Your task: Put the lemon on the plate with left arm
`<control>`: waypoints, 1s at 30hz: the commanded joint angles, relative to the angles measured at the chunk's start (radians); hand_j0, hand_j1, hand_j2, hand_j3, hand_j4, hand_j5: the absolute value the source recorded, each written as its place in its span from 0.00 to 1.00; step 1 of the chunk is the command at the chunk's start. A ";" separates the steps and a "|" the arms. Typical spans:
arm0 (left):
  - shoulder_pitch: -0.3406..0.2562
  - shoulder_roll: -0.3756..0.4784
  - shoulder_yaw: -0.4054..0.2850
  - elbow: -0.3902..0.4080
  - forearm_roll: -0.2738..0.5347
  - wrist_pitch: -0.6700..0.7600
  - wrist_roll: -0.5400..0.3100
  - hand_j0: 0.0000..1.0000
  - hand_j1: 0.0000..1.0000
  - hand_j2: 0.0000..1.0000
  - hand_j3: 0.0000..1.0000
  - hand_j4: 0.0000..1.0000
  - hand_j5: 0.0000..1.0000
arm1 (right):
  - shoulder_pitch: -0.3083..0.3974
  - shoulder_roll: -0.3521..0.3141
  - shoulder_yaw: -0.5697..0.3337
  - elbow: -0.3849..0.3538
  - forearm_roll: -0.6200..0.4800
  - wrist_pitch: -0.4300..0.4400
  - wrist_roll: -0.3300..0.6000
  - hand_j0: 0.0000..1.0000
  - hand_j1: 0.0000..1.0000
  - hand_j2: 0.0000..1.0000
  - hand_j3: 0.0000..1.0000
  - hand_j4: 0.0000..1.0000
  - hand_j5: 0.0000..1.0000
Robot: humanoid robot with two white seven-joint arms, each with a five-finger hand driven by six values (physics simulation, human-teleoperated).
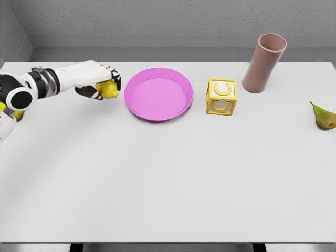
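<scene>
A yellow lemon (109, 90) sits in the curled fingers of my left hand (104, 83), just left of the plate. The white left arm reaches in from the left edge across the back of the table. The pink plate (137, 106) lies on the table at centre left with nothing in it; its left rim is a short gap from the lemon. I cannot tell whether the lemon is off the table or touching it. The right arm is out of view.
A yellow letter cube (222, 96) stands right of the plate. Behind it a tall pink cup (264, 63) stands upright. A green-brown pear (324, 116) lies at the right edge. Something yellow-green (19, 114) peeks out under my left forearm.
</scene>
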 commanded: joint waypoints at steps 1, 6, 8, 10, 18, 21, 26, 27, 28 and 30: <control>0.000 -0.024 -0.002 0.012 0.003 0.002 0.001 0.36 0.36 0.36 0.36 0.36 0.36 | 0.000 0.000 0.000 0.000 0.000 0.000 0.000 1.00 1.00 1.00 1.00 1.00 1.00; -0.021 -0.070 -0.005 0.042 0.000 0.001 0.001 0.36 0.36 0.36 0.36 0.36 0.36 | 0.000 0.000 0.000 0.000 0.000 0.000 0.000 1.00 1.00 1.00 1.00 1.00 1.00; -0.023 -0.084 -0.006 0.047 0.000 0.001 0.001 0.36 0.36 0.36 0.36 0.36 0.36 | 0.000 0.000 0.000 0.000 0.000 0.000 0.000 1.00 1.00 1.00 1.00 1.00 1.00; -0.029 -0.094 -0.006 0.049 -0.003 -0.001 0.001 0.36 0.36 0.36 0.36 0.36 0.36 | 0.000 0.000 0.000 0.000 0.000 0.000 0.000 1.00 1.00 1.00 1.00 1.00 1.00; -0.051 -0.154 -0.018 0.058 -0.036 0.001 0.001 0.34 0.34 0.34 0.34 0.34 0.34 | 0.000 0.000 0.000 0.000 0.000 0.000 0.000 1.00 1.00 1.00 1.00 1.00 1.00; -0.063 -0.182 -0.018 0.084 -0.043 -0.002 0.001 0.34 0.34 0.34 0.34 0.34 0.34 | 0.000 0.000 0.000 0.000 0.000 0.000 0.000 1.00 1.00 1.00 1.00 1.00 1.00; -0.089 -0.248 -0.022 0.134 -0.059 -0.002 0.001 0.34 0.34 0.34 0.34 0.34 0.34 | 0.000 0.000 0.000 0.000 0.000 0.000 0.000 1.00 1.00 1.00 1.00 1.00 1.00; -0.090 -0.257 -0.022 0.134 -0.059 -0.002 0.001 0.34 0.34 0.34 0.34 0.34 0.34 | 0.000 0.000 0.000 0.000 0.000 0.000 0.000 1.00 1.00 1.00 1.00 1.00 1.00; -0.095 -0.263 -0.032 0.136 -0.065 -0.002 0.001 0.34 0.34 0.34 0.34 0.34 0.34 | 0.000 0.000 0.000 0.000 0.000 0.000 0.000 1.00 1.00 1.00 1.00 1.00 1.00; -0.103 -0.278 -0.041 0.136 -0.071 -0.004 0.003 0.34 0.34 0.34 0.34 0.34 0.34 | 0.000 0.000 0.000 0.000 0.001 0.000 0.000 1.00 1.00 1.00 1.00 1.00 1.00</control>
